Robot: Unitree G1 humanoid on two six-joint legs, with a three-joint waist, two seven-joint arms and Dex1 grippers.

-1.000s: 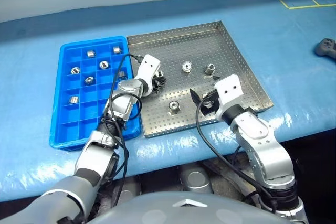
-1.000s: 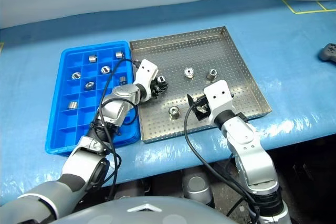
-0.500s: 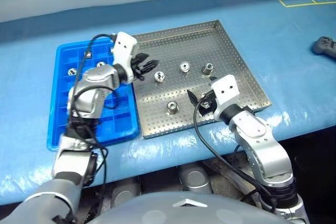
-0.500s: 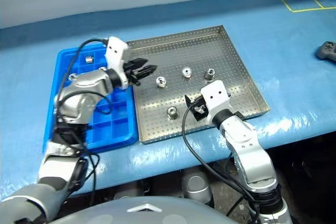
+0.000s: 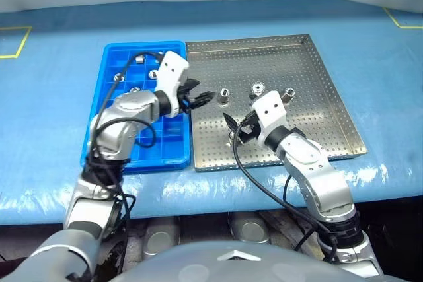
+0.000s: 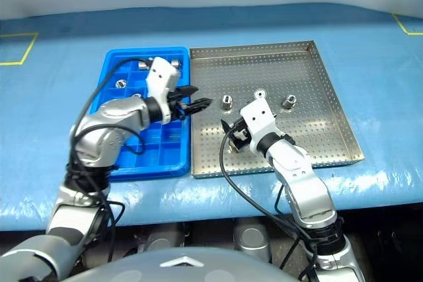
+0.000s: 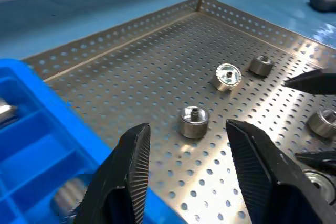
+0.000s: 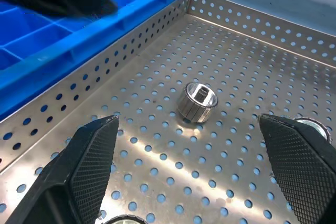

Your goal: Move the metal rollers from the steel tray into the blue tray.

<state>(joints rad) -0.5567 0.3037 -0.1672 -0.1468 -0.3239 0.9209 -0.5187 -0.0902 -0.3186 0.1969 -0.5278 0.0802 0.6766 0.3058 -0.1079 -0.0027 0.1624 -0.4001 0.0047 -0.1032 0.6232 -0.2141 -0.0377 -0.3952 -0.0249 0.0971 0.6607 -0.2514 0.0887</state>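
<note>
Left eye view: left gripper (image 5: 203,98) fingers part open, empty, over the seam between blue tray (image 5: 99,127) and steel tray (image 5: 330,97). Right gripper (image 5: 236,129) fingers wide, empty. Left wrist view: metal rollers (image 7: 194,121) on steel tray. Right wrist view: a roller lies between the fingers (image 8: 86,156), untouched.

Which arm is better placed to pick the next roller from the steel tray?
Left, probably. The right gripper hangs open low over the steel tray; the left gripper is open at the tray's edge, its fingers pointing at the nearest roller.
</note>
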